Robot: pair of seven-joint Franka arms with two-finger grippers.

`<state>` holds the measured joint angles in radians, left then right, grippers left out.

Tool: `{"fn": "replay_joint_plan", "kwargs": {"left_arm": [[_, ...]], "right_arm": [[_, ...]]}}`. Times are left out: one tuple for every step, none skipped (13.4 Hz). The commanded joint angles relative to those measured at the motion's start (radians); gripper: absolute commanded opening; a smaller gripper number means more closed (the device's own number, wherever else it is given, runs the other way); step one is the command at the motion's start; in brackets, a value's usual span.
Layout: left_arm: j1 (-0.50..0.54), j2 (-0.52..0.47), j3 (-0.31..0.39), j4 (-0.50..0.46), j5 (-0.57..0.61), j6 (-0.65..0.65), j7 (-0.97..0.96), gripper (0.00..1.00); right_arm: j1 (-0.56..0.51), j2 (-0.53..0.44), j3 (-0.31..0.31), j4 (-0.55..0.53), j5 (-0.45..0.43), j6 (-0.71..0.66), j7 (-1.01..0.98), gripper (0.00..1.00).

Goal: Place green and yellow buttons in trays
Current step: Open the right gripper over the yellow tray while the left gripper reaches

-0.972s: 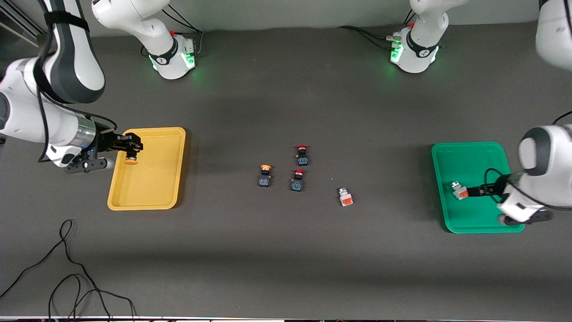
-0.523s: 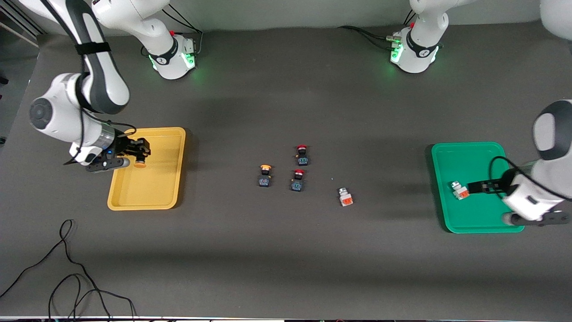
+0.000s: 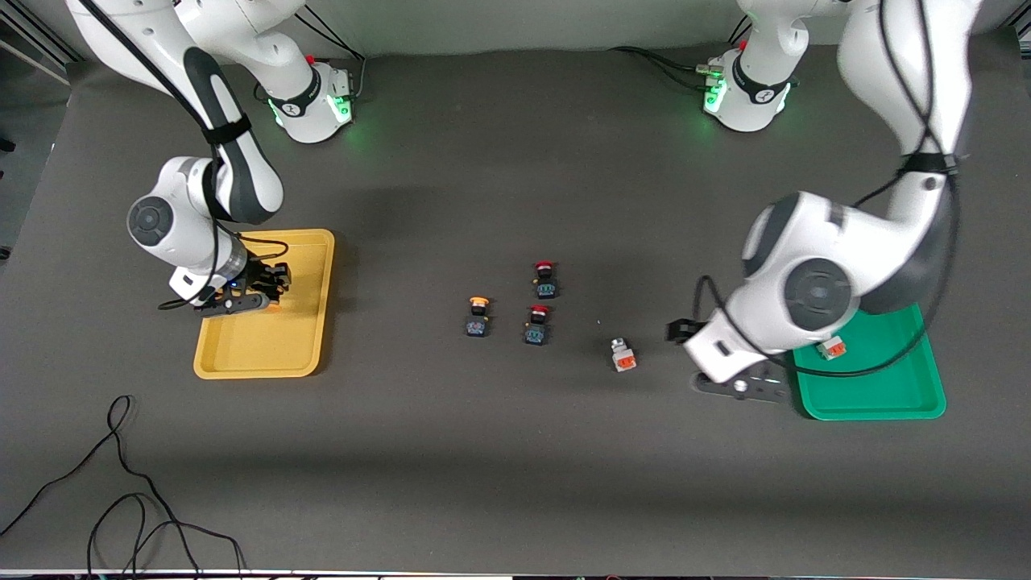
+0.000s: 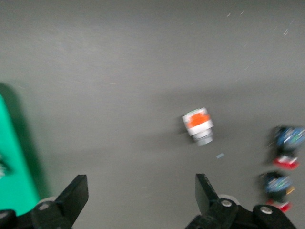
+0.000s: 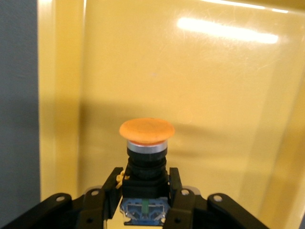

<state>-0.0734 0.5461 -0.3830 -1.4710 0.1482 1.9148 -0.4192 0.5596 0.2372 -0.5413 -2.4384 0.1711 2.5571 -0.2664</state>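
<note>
Front view shows the white-and-orange switch [image 3: 623, 355] lying nearest on the dark counter [image 3: 515, 451], between the middle group and the green tray [image 3: 886, 399]. The left gripper [image 4: 138, 193] hangs over the counter just beside that tray with its jaws spread wide and nothing in them. A second white-and-orange switch [image 3: 830, 348] lies in the green tray.

A little farther off stand the yellow-capped switch [image 3: 478, 316] and two red-capped switches [image 3: 537, 324], close together. The red ones should stay put.

Toward the right arm's end, the right gripper [image 5: 143, 191] sits low over the yellow tray [image 3: 310, 242]. It squeezes the black body of another yellow-capped switch [image 5: 146, 157], cap pointing away from the jaws.

These switches look small, hard and light, with smooth plastic sides, so they could slip or tip. The wide round cap is a poor place to pinch. I think the square body under the cap is the best spot to take hold.
</note>
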Motion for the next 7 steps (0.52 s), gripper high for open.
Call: {"fn": "replay_joint_plan", "kwargs": {"left_arm": [[-0.074, 0.058, 0.013, 0.012, -0.005, 0.070, -0.241, 1.00], [-0.097, 0.074, 0.015, 0.012, -0.007, 0.095, -0.329, 1.00], [-0.112, 0.090, 0.015, 0.011, 0.005, 0.124, -0.437, 1.00], [-0.130, 0.112, 0.019, 0.009, 0.030, 0.139, -0.478, 1.00], [-0.135, 0.139, 0.023, 0.009, 0.059, 0.167, -0.487, 1.00], [-0.129, 0.165, 0.030, 0.003, 0.062, 0.205, -0.492, 1.00], [-0.131, 0.181, 0.059, -0.011, 0.062, 0.249, -0.490, 0.99]], "right_arm": [[0.025, 0.036, -0.006, 0.010, 0.007, 0.041, -0.025, 0.00], [0.025, 0.048, -0.005, 0.012, 0.007, 0.045, -0.025, 0.00], [0.025, 0.053, -0.005, 0.012, 0.008, 0.052, -0.025, 0.00], [0.025, 0.054, -0.005, 0.012, 0.008, 0.054, -0.025, 0.19], [0.028, 0.054, -0.005, 0.012, 0.008, 0.054, -0.025, 0.67], [0.026, 0.053, -0.005, 0.012, 0.008, 0.054, -0.025, 0.90], [0.026, 0.053, -0.005, 0.012, 0.013, 0.054, -0.025, 0.97]]}}
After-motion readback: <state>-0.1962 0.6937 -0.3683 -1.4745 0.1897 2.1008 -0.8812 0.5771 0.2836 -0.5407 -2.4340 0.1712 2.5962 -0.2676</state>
